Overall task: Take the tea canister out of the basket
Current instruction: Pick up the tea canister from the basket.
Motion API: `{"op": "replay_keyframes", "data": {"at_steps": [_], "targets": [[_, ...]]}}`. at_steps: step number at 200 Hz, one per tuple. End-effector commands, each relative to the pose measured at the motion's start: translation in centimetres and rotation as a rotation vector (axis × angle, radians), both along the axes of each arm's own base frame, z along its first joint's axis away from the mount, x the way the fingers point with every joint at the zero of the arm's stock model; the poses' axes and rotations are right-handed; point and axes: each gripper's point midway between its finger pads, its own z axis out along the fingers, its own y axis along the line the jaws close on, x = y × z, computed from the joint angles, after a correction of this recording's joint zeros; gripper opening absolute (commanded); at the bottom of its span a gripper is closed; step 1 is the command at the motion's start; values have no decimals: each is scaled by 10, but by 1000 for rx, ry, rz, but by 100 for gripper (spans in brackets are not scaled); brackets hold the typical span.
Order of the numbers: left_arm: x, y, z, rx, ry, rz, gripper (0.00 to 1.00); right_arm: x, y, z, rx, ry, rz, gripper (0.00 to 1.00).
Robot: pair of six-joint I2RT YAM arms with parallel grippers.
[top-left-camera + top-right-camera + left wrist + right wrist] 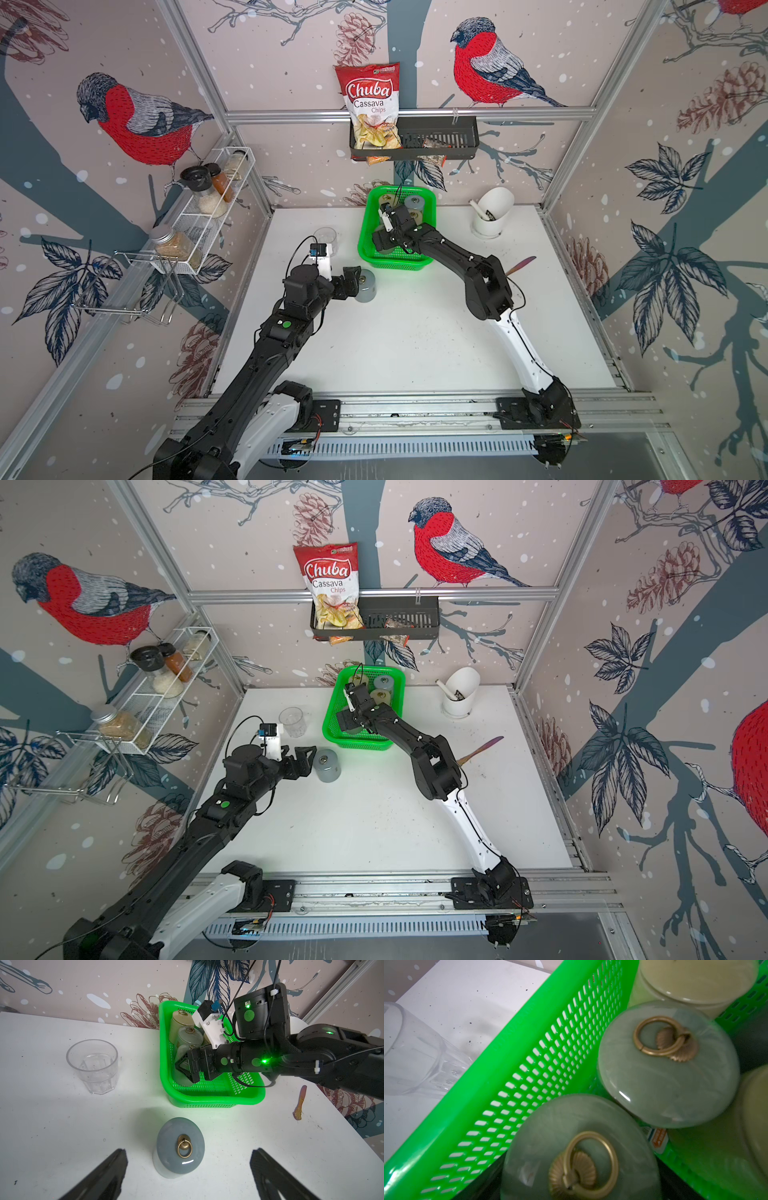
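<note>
Basket | right end effector astride pale-green canister | contact unclear

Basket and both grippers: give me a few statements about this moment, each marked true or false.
1. A grey canister stands on the table, outside the basket. True.
2. The left gripper is shut on that canister. False: its fingers are spread apart, clear of it.
3. The right gripper reaches into the basket. True.
4. The basket is empty. False: several canisters stand in it.
5. The glass lies on its side. False: it stands upright on the table.
</note>
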Motion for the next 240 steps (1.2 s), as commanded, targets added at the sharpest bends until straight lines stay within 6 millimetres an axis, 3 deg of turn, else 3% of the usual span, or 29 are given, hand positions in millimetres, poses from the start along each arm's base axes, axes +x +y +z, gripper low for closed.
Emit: {"op": "replay_keyframes", "data": {"at_steps": [1,53,127,176,207,234,240], "targets": [[1,-2,6,8,-20,-11,97,3,2,2,14,-9,2,91],[0,1,7,11,-25,0,97,4,1,0,9,-15,18,74],[-1,1,11,1,-31,0,97,-9,3,31,-8,-109,55,54],[-1,-1,19,-1,-43,-14,97,-23,0,70,-10,-158,84,34],[-2,0,29,7,-60,-11,97,-37,0,112,-4,-234,91,25],[-4,-1,38,-4,-74,-16,97,-56,-2,145,3,-297,103,0],[-4,-1,39,-5,-78,-16,97,-61,-3,152,9,-309,107,0]]}}
